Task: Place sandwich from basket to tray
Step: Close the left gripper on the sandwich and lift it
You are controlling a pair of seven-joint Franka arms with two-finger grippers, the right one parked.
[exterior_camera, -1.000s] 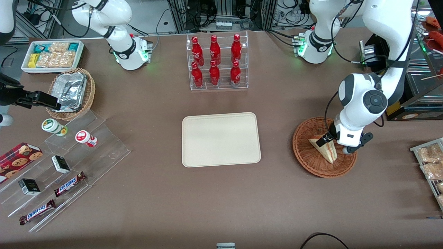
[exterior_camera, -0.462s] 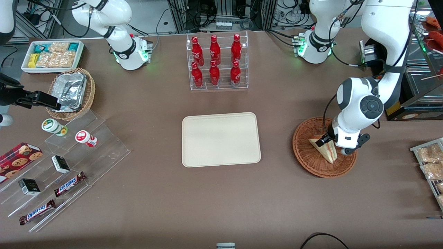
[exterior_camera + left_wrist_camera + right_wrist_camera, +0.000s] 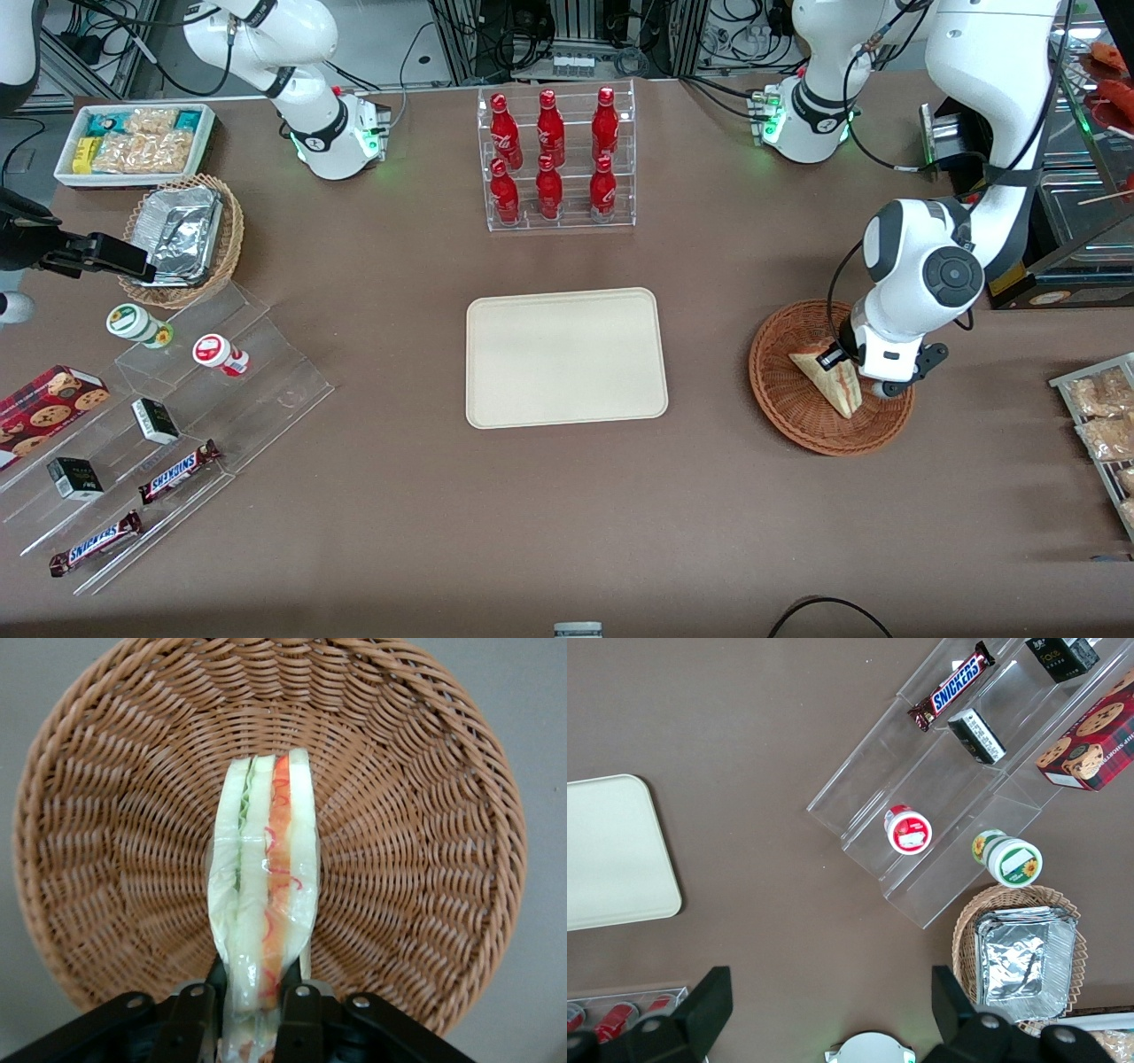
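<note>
Where claw (image 3: pixel 251 1010) pinches sandwich (image 3: pixel 264 904), fingertips hidden, over basket (image 3: pixel 416 815)

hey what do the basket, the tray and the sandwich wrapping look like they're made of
The basket looks like woven wicker, matte reddish-brown, with visible strands. The tray seems to be smooth matte cream plastic, though that is uncertain. The sandwich, clamped by the gripper over the basket, seems wrapped in clear glossy film, judging by the sheen.

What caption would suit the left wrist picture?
Gripper shut on a wrapped sandwich, over the round wicker basket.
</note>
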